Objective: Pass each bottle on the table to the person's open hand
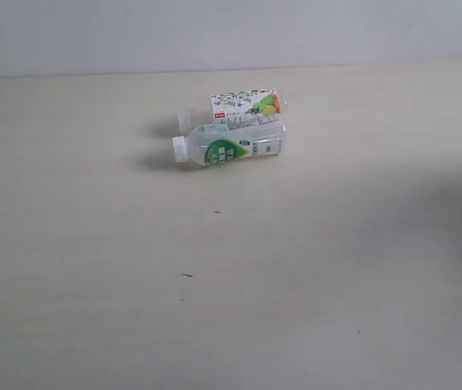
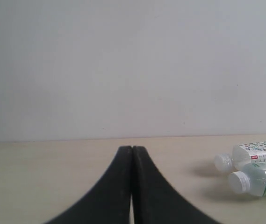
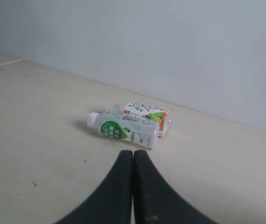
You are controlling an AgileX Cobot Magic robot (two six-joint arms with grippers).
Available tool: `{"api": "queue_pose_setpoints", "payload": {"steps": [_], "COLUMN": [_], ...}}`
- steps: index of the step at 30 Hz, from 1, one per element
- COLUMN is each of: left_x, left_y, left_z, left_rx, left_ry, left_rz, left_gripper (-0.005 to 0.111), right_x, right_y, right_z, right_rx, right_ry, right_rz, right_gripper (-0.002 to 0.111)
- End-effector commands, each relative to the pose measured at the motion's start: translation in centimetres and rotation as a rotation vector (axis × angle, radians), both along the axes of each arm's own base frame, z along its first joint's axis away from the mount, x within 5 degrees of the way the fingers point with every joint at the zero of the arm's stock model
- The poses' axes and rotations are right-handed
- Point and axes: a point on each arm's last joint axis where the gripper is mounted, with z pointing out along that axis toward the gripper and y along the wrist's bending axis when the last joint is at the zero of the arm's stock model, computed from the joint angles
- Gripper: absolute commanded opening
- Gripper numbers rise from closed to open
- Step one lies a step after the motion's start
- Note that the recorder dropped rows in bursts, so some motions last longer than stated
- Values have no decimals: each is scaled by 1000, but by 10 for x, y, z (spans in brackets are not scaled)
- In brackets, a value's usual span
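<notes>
The left hand (image 2: 132, 149) points level along the worktop (image 2: 39, 177), its black, curved fingers pressed flat together and holding nothing. The right hand (image 3: 133, 153) tilts down toward the worktop, fingers likewise sealed and empty. Well ahead of the right hand's tips lie two clear plastic bottles on their sides, touching along their lengths, long axes across that hand's line of reach. The green-label bottle (image 3: 123, 130) is the nearer; the fruit-print bottle (image 3: 144, 113) lies just beyond it. Both white caps point to the left of the exterior view. From the left hand they lie ahead and off to one side. The worktop is pale cream, smooth and faintly grained.
</notes>
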Motion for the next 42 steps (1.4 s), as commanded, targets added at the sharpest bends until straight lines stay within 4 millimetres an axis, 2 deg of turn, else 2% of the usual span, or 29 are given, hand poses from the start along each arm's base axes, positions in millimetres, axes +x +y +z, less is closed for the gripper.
{"api": "queue_pose_setpoints", "payload": {"steps": [1,42], "left_x": [0,0], "left_y": [0,0], "left_z": [-1,-1], "left_rx": [-5,-5], "left_ry": [-2,-2], "left_rz": [3,3], "left_gripper": [0,0], "right_x": [0,0], "right_y": [0,0], "right_z": [1,-1], "right_rx": [6,-3], "right_ry": [-20,-7], "right_rz": [-3,-1], "right_gripper": [0,0]}}
